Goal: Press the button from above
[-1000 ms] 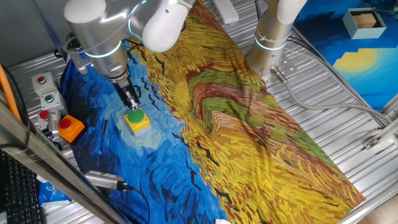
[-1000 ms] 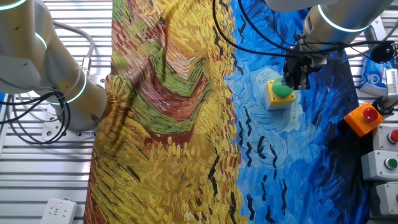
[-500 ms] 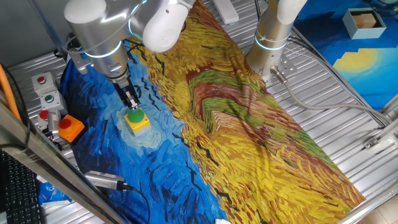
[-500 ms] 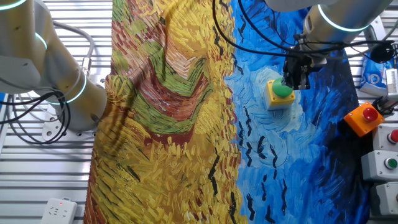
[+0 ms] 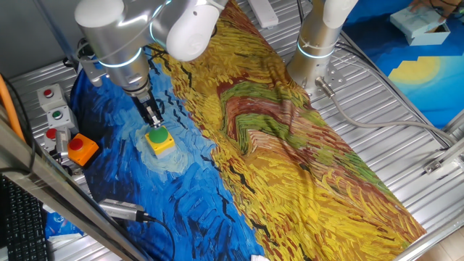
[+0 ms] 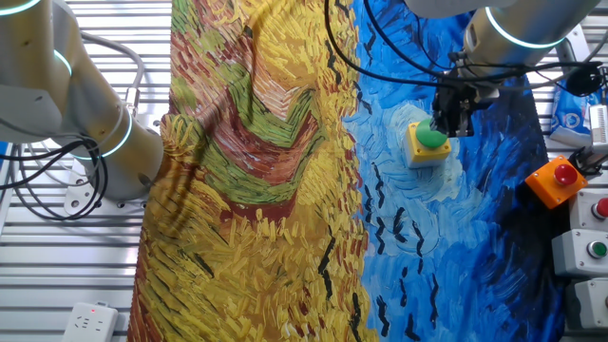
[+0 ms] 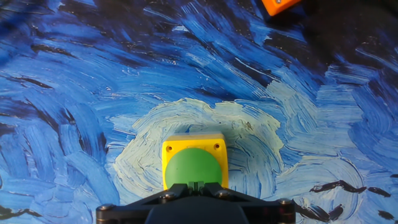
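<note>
The green dome button sits in its yellow square box on the blue part of the painted cloth. My gripper points down right over the button, with the fingertips at the dome's top edge. The other fixed view shows the gripper at the button's far side. In the hand view the two fingertips meet with only a thin seam between them, over the near rim of the button. I cannot tell whether they touch the dome.
An orange box with a red button lies to the left, also seen in the other fixed view. Grey button boxes stand behind it. A second arm's base stands on the far side. A cabled metal probe lies at the front.
My arm and the button have not moved. A small box at the far top right of one fixed view is now being covered with a lid by a hand.
</note>
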Tool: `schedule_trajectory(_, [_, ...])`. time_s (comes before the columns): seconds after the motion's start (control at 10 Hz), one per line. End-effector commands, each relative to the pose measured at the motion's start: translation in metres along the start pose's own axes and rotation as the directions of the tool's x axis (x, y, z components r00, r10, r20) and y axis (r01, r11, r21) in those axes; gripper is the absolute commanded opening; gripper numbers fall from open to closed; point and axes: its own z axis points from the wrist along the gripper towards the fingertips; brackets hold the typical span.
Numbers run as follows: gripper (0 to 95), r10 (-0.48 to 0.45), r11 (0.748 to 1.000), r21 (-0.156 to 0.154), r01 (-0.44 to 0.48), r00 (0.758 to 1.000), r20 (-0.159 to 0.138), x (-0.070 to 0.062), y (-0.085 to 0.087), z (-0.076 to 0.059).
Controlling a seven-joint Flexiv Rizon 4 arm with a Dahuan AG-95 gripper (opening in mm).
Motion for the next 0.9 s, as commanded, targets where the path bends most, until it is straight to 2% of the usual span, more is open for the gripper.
schedule_trajectory(0.1, [0.0, 0.001, 1.000, 0.001, -0.001, 1.000, 0.000, 0.0001, -0.0002, -0.0001])
schedule_trajectory(0.3, [0.0, -0.028, 1.000, 0.002, 0.028, 1.000, 0.001, 0.0003, -0.0003, 0.0000])
schedule_trajectory(0.5, [0.0, -0.017, 1.000, 0.018, 0.017, 1.000, 0.000, 0.0003, -0.0003, -0.0001])
schedule_trajectory(0.9, [0.0, 0.003, 1.000, 0.015, -0.004, 1.000, 0.009, 0.0003, -0.0003, -0.0002])
